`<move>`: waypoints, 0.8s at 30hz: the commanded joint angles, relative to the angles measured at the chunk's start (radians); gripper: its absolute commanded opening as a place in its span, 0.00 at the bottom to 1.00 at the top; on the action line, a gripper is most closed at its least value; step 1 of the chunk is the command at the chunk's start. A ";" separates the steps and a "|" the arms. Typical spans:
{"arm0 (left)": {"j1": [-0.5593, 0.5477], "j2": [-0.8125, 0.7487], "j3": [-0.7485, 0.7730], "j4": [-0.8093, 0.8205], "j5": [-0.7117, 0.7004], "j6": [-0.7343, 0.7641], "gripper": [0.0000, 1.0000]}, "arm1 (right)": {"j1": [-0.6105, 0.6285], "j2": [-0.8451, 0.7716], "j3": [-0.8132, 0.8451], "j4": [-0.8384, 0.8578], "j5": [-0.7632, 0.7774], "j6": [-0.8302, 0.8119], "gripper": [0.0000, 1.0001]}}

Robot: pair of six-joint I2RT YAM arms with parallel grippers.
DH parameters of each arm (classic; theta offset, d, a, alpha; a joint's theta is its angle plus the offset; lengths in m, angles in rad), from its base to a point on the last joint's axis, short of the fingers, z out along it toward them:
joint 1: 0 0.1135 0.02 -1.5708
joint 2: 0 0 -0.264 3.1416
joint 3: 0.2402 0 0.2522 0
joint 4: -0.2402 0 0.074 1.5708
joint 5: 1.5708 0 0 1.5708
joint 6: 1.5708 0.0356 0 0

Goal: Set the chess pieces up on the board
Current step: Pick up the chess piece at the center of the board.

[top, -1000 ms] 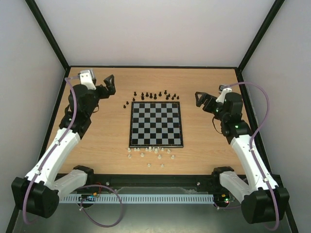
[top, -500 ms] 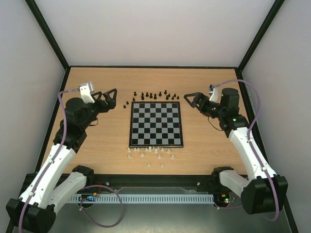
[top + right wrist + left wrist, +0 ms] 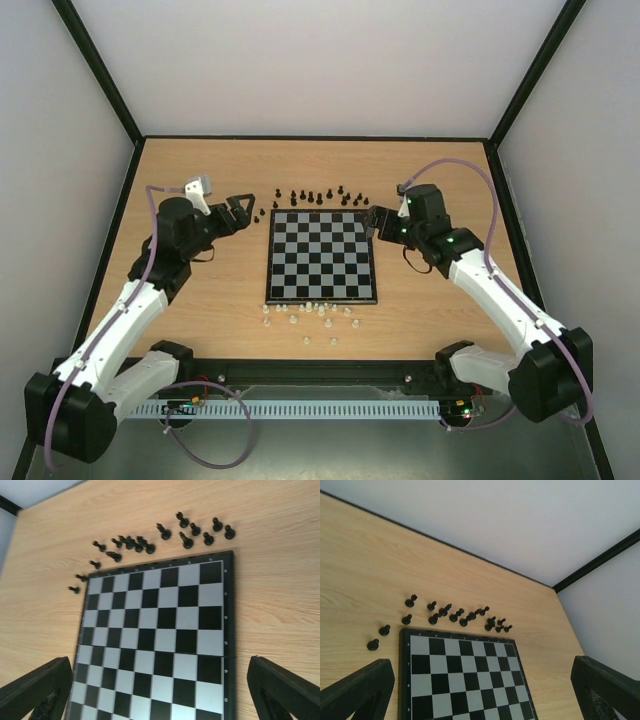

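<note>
**As Both Arms Swing Inward, a Bare Board Awaits Its First Piece**

While nothing on the worktop (image 3: 230, 290) has been lifted, both arms have swept in from the outer edges over the past second and now flank the board's far end. The board (image 3: 321, 256) lies at the centre of the scene, every square unoccupied.

Taking the board as the dial, with 12 o'clock away from the arm bases, the left end effector (image 3: 248, 211) has come in to about 10 o'clock. It is just beside the far-left corner and close to the stray black pieces there. The right end effector (image 3: 372, 222) has travelled further, from well out at 2 o'clock to the far-right corner, also at about 2 o'clock. Both stand spread to their widest and carry nothing; each wrist view shows only dark fingers (image 3: 357, 690) at the frame's lower corners with the board between them.

The black pieces (image 3: 315, 196) remain in a loose row at 12 o'clock, just off the board's far edge. The cream pieces (image 3: 312, 310) are scattered at 6 o'clock, by the near edge. None appears to have shifted.

By the look of it, the approach is ending and the first pick is at hand, most likely from the black row. Setup proper has not begun.
</note>
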 commanded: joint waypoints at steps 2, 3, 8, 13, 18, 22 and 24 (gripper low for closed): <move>-0.029 0.087 0.021 0.004 0.034 0.016 1.00 | 0.049 0.088 0.053 -0.076 0.165 -0.073 0.92; -0.032 0.096 0.019 0.005 0.026 0.021 0.99 | 0.050 0.113 0.061 -0.072 0.170 -0.080 0.89; -0.063 0.126 0.013 -0.007 -0.040 0.049 1.00 | 0.050 0.226 0.104 -0.058 0.169 -0.118 0.76; -0.097 0.131 0.007 -0.032 -0.114 0.062 0.99 | 0.052 0.255 0.101 -0.060 0.187 -0.113 0.66; -0.130 0.145 0.004 -0.045 -0.131 0.066 1.00 | 0.092 0.217 0.047 -0.080 0.181 -0.087 0.62; -0.157 0.122 -0.020 -0.078 -0.130 0.061 1.00 | 0.218 0.122 -0.041 -0.109 0.213 -0.029 0.62; -0.183 0.094 -0.044 -0.094 -0.140 0.055 0.99 | 0.283 0.073 -0.097 -0.114 0.219 0.011 0.61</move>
